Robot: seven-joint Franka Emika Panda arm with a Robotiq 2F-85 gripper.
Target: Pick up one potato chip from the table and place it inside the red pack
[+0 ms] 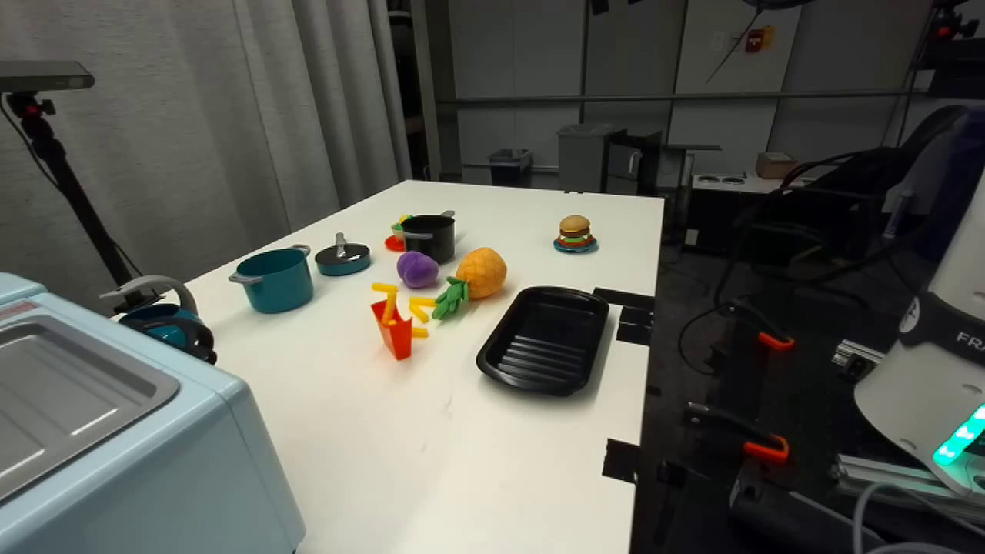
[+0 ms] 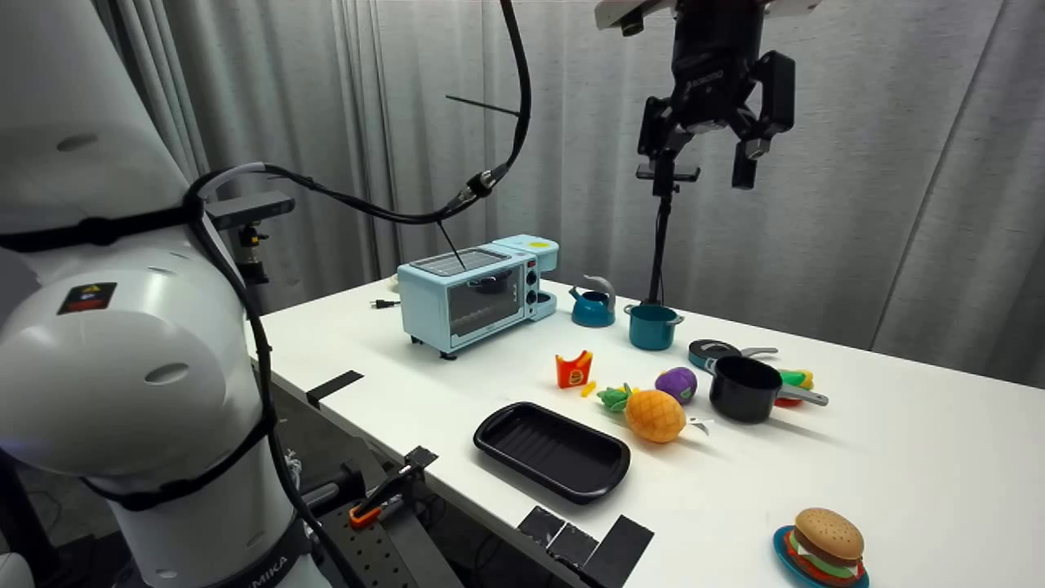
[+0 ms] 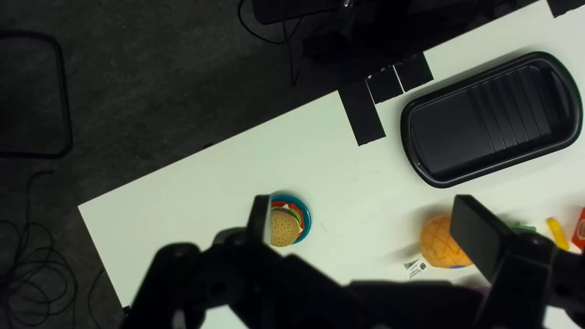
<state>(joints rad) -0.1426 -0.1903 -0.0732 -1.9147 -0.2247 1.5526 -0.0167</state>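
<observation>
The red pack (image 1: 396,336) stands on the white table with yellow chips sticking out of its top. It also shows in an exterior view (image 2: 573,372) and partly at the right edge of the wrist view (image 3: 580,232). Several loose yellow chips (image 1: 418,312) lie beside and behind it; one chip shows near the pack in an exterior view (image 2: 588,389) and in the wrist view (image 3: 557,233). My gripper (image 2: 704,173) is high above the table, open and empty. In the wrist view its fingers (image 3: 363,205) are wide apart, with the burger and pineapple on the table below between them.
A pineapple (image 1: 482,273) and purple item (image 1: 418,269) lie near the chips. A black tray (image 2: 552,452), black pot (image 2: 744,389), lid (image 1: 342,258), teal pot (image 1: 275,281), kettle (image 2: 593,307), burger on a plate (image 2: 824,545) and blue oven (image 2: 465,286) stand around.
</observation>
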